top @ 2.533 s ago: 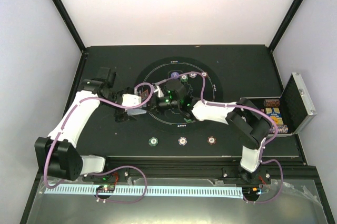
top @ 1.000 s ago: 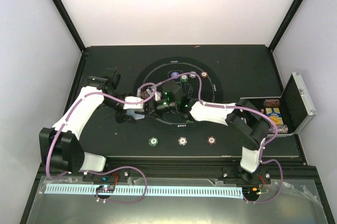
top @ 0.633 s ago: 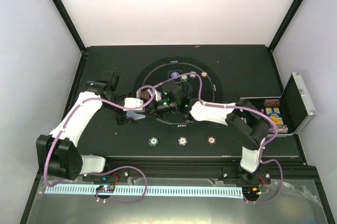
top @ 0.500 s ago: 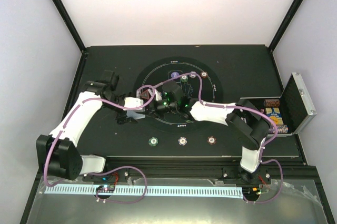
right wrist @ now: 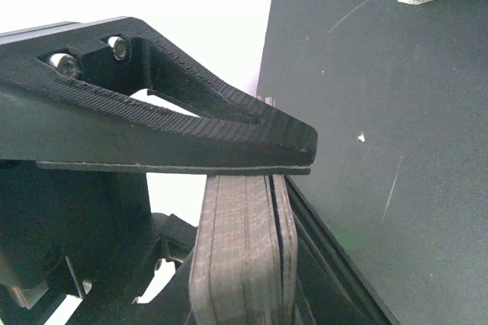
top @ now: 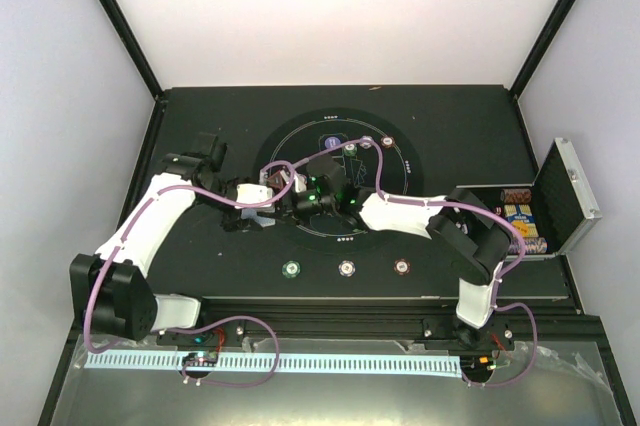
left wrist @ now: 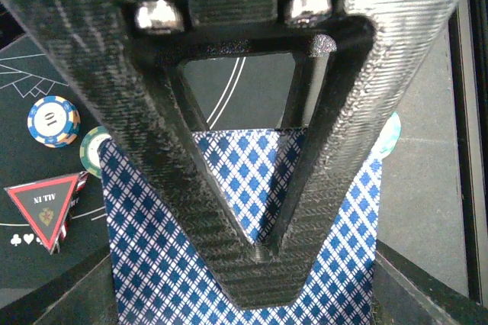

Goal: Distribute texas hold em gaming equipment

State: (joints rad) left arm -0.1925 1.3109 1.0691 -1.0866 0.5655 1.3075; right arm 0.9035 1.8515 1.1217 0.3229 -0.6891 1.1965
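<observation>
Your right hand (right wrist: 293, 159) was clamped on the deck (right wrist: 240, 256), which showed edge-on and stood upright beneath the left hand's finger. Your left hand (left wrist: 259, 283) reached over the deck, with its blue and white diamond back. The deck ran under the right hand's upper finger, but I could not tell whether the left hand had closed on it. Both hands met over the left part of the printed ring on the black tabletop (top: 450, 136). Left of the deck lay a blue and white chip (left wrist: 53, 120), a green-rimmed chip (left wrist: 93, 163) at the deck's corner, and the red triangle (left wrist: 47, 207). A row of three chips (top: 346, 268) sat near the tabletop's front edge, well apart from the hands. The open case (top: 560, 201) stood at the right edge.
</observation>
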